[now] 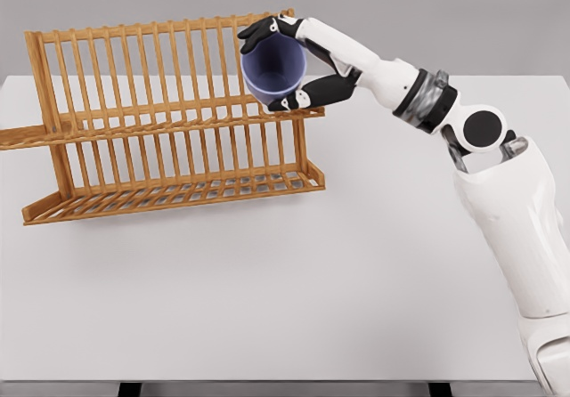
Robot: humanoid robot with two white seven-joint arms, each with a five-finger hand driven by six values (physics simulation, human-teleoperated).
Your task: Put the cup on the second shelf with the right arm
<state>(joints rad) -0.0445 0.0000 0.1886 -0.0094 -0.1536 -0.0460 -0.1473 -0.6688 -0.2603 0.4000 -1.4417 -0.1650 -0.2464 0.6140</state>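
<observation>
One hand (289, 63), the right, has fingers wrapped round the cup (272, 69) at upper centre, over the rack (134, 112); release remains.

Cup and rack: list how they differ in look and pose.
The cup is solid blue and round; the rack is open wooden slats.
The cup is tipped, mouth toward the camera, gripped by the right hand; the rack stands on the white table.
They meet at the rack's upper right end.
</observation>
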